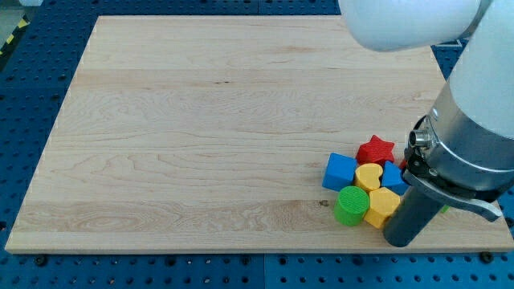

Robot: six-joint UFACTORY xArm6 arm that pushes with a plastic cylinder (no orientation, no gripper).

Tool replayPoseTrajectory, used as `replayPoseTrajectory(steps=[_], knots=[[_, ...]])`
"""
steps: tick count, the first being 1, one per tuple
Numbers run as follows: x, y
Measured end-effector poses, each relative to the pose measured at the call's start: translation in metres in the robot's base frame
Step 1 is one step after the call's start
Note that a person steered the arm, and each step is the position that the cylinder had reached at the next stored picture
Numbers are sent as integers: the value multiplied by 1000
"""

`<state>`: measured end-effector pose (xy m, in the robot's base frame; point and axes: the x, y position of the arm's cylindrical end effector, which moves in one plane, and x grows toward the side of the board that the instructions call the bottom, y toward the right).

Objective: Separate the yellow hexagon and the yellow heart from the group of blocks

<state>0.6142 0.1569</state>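
A tight group of blocks sits at the view's lower right of the wooden board (201,120). The yellow heart (369,176) lies in the middle of the group. The yellow hexagon (381,206) lies just below it, touching the green cylinder (352,205) on its left. A blue cube (340,171) is at the group's left, a red star (376,150) at its top, and another blue block (394,177) at the right, partly hidden by the arm. My tip (398,238) rests on the board just right of and below the yellow hexagon, close to it.
The arm's large white and grey body (474,144) fills the view's right side and hides anything behind it. The board's bottom edge (241,250) runs close below the group. A blue perforated table surrounds the board.
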Motion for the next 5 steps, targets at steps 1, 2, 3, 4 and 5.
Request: replayPoseTrajectory(steps=[1,2,3,4,5], knots=[[-9,0],[-29,-2],[-58,-18],[-77,-56],[-96,-76]])
